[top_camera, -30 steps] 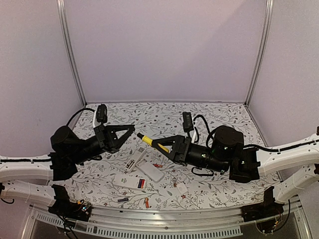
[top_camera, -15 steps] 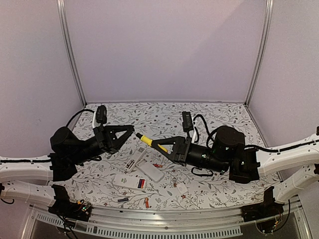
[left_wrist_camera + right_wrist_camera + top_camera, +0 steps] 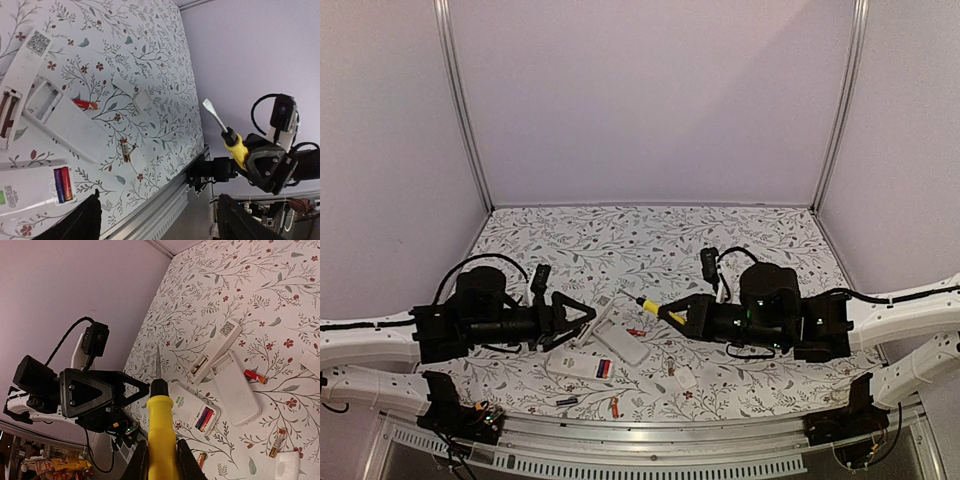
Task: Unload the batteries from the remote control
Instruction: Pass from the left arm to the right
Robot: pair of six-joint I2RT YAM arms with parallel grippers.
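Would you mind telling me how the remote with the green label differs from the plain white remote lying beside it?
The green-label remote has two batteries in its bay, one red and one purple, while the plain remote has an empty bay. The first carries a small green label near one end, and the second's back is bare white. Both are white and lie back up on the table with their covers off.

Both arms pair white tubular links (image 3: 360, 338) with bulky matte-black motor housings (image 3: 480, 297) behind the fingers (image 3: 572, 304). Those black fingers form open triangular frames. A looping black cable (image 3: 480, 257) trails back from a small black wrist camera (image 3: 541, 277) just behind them.
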